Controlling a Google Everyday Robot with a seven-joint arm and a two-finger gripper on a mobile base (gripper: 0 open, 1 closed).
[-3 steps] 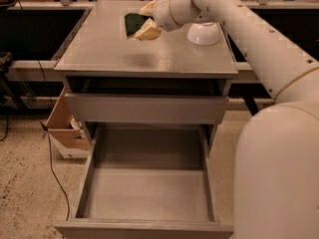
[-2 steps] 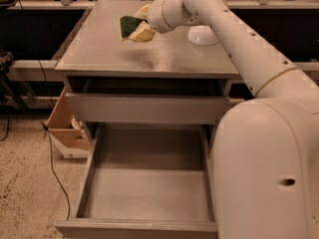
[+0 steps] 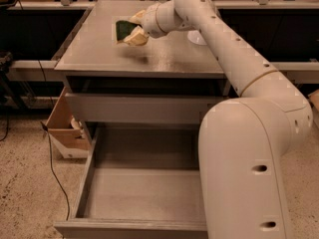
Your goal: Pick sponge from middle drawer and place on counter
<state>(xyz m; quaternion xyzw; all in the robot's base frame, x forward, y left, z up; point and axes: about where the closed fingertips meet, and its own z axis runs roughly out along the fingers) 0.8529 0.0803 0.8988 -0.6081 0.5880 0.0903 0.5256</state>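
While my arm reaches across the tabletop (image 3: 94,54), my gripper (image 3: 127,30) hangs just above its far left part, jaws opening around the sponge (image 3: 121,29), whose green face shows. The sponge is clear of the surface, with a shadow beneath it. Below, the drawer (image 3: 144,198) is pulled out. A white bowl (image 3: 195,37) sits partly hidden behind my arm.

The broad smooth grey counter (image 3: 99,54) carries a white round bowl (image 3: 198,38), well right of the fingers (image 3: 135,38) of the gripper (image 3: 128,30), which is releasing the dark green sponge (image 3: 121,29) above it.
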